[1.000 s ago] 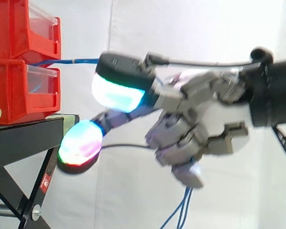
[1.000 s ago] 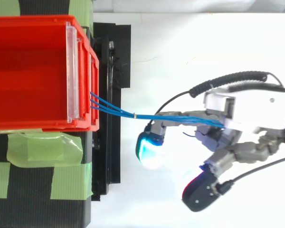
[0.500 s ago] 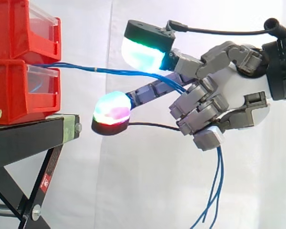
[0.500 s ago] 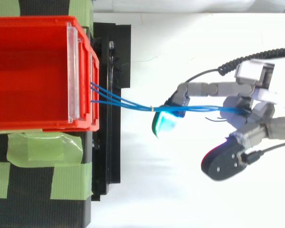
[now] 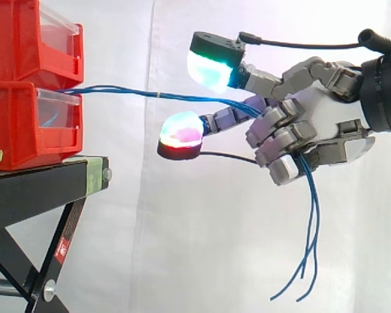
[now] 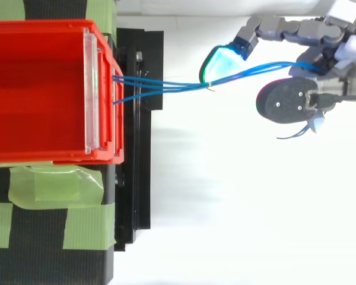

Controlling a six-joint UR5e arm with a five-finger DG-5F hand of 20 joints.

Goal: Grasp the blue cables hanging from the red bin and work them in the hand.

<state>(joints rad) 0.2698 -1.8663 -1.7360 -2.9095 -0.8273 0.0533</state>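
We are watching the robot's grey jointed hand [image 5: 319,124] out in front of the white curtain [image 5: 150,248], well apart from the red plastic bin [image 6: 47,155] on its black metal stand [image 5: 32,189]. The lower fingers are clenching round the thin blue cables [image 5: 117,90]. These are running from the bin's front lip across open air into the fist, and their loose ends are dangling below it. Two other fingers are reaching out towards the bin, the green-glowing pad [image 5: 212,68] above the strands and the red-pink pad [image 5: 181,130] below, neither one visibly pressing on them. To work the strands well, we are thinking the clenched fingers should be holding firm while the outstretched pair is closing gently onto the span. The pull is looking fairly snug already, so we are judging that drawing further from the bin risks dragging the cables free or letting one strand slip out.
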